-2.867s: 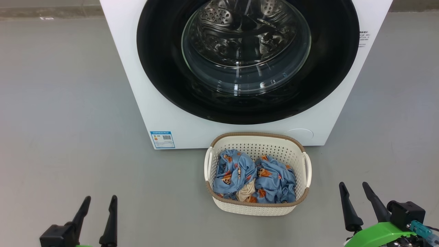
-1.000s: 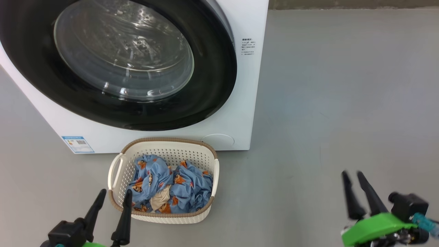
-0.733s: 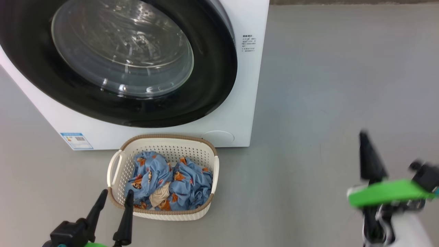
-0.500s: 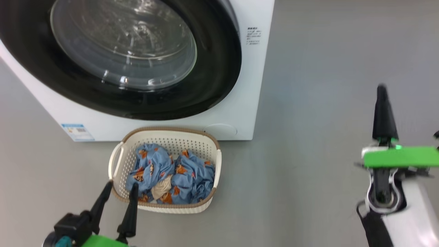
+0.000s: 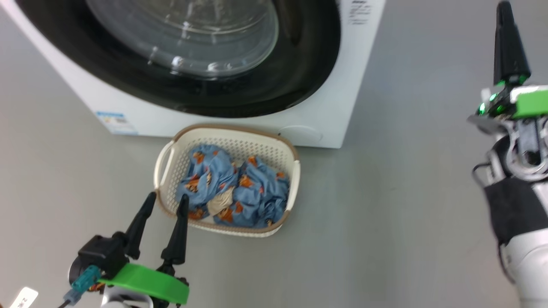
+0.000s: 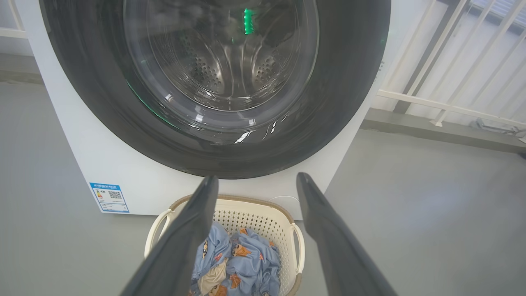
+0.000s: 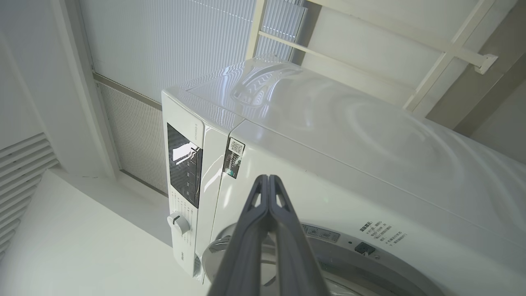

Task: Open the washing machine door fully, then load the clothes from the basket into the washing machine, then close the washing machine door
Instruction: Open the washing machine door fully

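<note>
Grey floor point(image 5: 385, 214), white washing machine point(image 5: 340, 98) at back; washing machine door point(image 5: 308, 64) slightly ajar, standing off front. Basket point(image 5: 234, 128) on floor just before machine, light blue clothes point(image 5: 257, 196) heaped inside. Left gripper point(image 5: 168, 197) near basket's front-left corner, jaws spread, empty. Right gripper point(image 5: 505, 8) raised right of machine, well apart from basket, jaws pressed together, empty.

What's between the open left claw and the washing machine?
The basket, full of clothes, stands between left gripper and washing machine in the head view.
</note>
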Available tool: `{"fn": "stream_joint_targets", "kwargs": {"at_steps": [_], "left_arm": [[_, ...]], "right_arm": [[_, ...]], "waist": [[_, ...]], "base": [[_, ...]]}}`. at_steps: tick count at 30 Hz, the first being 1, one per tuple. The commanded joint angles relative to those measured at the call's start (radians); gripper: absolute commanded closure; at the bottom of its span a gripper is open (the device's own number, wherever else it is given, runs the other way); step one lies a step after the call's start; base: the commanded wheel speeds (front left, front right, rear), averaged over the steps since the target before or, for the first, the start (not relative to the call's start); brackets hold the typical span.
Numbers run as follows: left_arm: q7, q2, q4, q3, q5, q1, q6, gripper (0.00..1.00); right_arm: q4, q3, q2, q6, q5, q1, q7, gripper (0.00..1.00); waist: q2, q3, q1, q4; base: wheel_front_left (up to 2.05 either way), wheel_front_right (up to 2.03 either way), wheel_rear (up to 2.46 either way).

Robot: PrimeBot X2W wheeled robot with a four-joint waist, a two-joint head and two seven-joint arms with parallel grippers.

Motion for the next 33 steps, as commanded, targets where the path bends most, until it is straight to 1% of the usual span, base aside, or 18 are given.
{"fn": "stream_joint_targets", "kwargs": {"at_steps": [1,6,10,11,15,22,33], "left_arm": [[-0.006,0.009,-0.022,0.027,-0.010,-0.046,-0.002,0.00],[-0.006,0.004,-0.022,0.010,-0.017,-0.071,-0.002,0.00],[-0.006,0.003,-0.025,-0.003,-0.022,-0.088,-0.002,0.00],[-0.006,0.003,-0.025,-0.003,-0.022,-0.088,-0.002,0.00],[-0.006,-0.001,-0.028,-0.015,-0.024,-0.113,-0.002,0.00],[-0.006,-0.002,-0.035,-0.036,-0.033,-0.151,-0.002,0.00],[-0.006,-0.014,-0.045,-0.046,-0.047,-0.189,-0.002,0.00]], "right_arm": [[-0.002,0.018,-0.024,0.002,0.044,-0.052,0.056,1.00],[0.085,0.055,-0.081,0.002,0.081,-0.133,0.198,1.00],[0.118,0.078,-0.096,0.002,0.122,-0.193,0.321,1.00],[0.118,0.078,-0.096,0.002,0.122,-0.193,0.321,1.00],[0.143,0.093,-0.108,0.002,0.131,-0.253,0.399,1.00],[0.199,0.096,-0.118,0.002,0.131,-0.338,0.471,1.00],[0.274,0.115,-0.127,0.002,0.094,-0.457,0.515,1.00]], "waist": [[-0.0001,0.050,0.0000,0.052],[-0.0001,0.086,0.0000,0.090],[-0.0001,0.119,0.0000,0.111],[-0.0001,0.119,0.0000,0.111],[-0.0001,0.156,0.0000,0.128],[-0.0001,0.207,0.0000,0.155],[-0.0001,0.276,0.0000,0.195]], "base": [[0.00,0.00,0.00],[0.00,0.00,0.00],[0.00,0.00,0.00],[0.00,0.00,0.00],[0.00,0.00,0.00],[0.00,0.00,0.00],[0.00,0.00,0.00]]}}
